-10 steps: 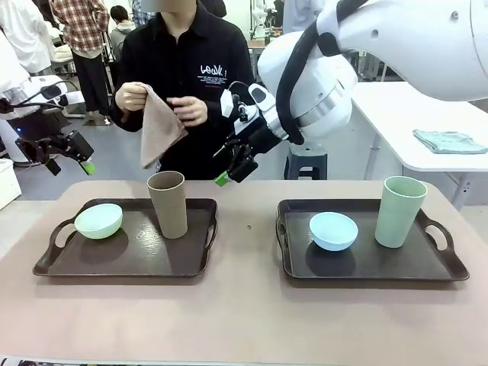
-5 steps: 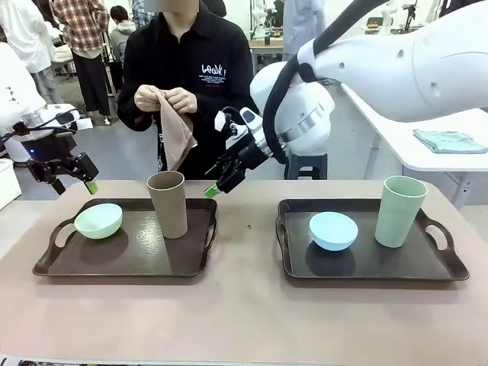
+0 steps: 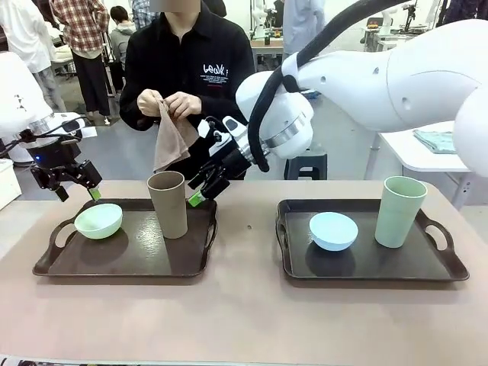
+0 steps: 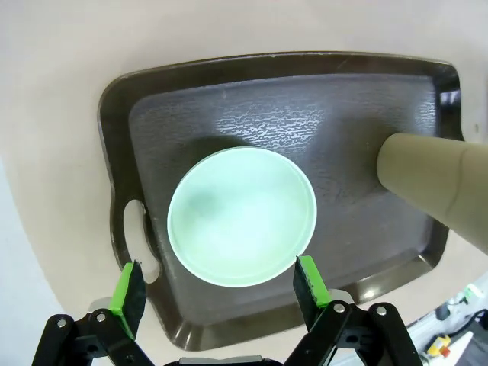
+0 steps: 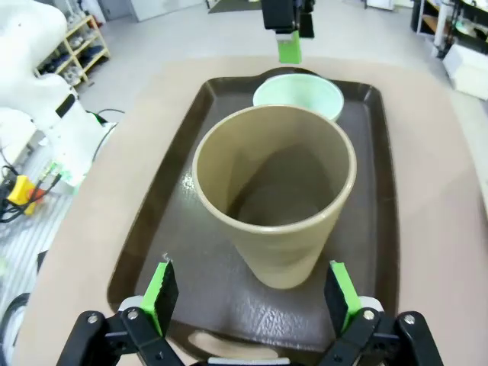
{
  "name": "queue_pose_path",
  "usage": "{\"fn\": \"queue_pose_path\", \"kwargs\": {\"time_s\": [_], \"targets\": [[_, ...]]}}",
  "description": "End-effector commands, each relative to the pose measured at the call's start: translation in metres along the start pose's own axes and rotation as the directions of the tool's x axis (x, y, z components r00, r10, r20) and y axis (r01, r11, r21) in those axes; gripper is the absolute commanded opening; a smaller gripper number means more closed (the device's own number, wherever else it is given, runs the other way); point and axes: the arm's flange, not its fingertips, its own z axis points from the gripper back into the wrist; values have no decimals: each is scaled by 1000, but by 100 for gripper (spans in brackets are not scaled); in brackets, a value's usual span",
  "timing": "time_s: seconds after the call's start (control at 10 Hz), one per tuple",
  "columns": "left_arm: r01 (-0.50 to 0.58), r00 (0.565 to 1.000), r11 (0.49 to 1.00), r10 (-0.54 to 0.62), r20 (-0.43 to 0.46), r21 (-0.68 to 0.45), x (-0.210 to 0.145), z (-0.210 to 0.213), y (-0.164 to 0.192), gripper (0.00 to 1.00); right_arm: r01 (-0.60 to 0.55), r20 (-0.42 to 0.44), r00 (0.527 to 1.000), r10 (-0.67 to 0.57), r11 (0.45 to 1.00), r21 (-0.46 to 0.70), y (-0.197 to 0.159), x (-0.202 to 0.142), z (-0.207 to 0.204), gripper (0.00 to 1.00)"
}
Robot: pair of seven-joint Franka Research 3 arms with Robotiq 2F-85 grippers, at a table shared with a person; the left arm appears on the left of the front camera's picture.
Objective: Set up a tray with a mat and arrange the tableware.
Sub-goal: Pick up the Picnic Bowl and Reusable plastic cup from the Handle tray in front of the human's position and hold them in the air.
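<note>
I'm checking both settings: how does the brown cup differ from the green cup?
The tan-brown cup stands on the left tray, the pale green cup on the right tray. The open right end effector hovers by the tan-brown cup; none is near the pale green cup. Both stand upright, handleless.

front: faces person (image 3: 191, 84), far | wrists: left steep down, right slanted, both near | shared: left tray (image 3: 130, 253)

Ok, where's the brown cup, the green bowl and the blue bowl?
brown cup (image 5: 288, 255), right wrist view, on its outer wall.
green bowl (image 4: 240, 217), left wrist view, on its inside bottom.
blue bowl (image 3: 333, 225), front view, on its inside.
</note>
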Motion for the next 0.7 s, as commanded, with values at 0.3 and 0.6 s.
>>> {"fn": "queue_pose_path", "kwargs": {"time_s": [0.3, 0.6], "targets": [[64, 997, 998, -65, -31, -14, 1, -18, 2, 100, -5, -118, 993, 3, 1000, -23, -22, 17, -20, 100], [70, 996, 997, -71, -62, -12, -2, -36, 4, 100, -14, -120, 993, 11, 1000, -17, -31, 19, -31, 100]]}}
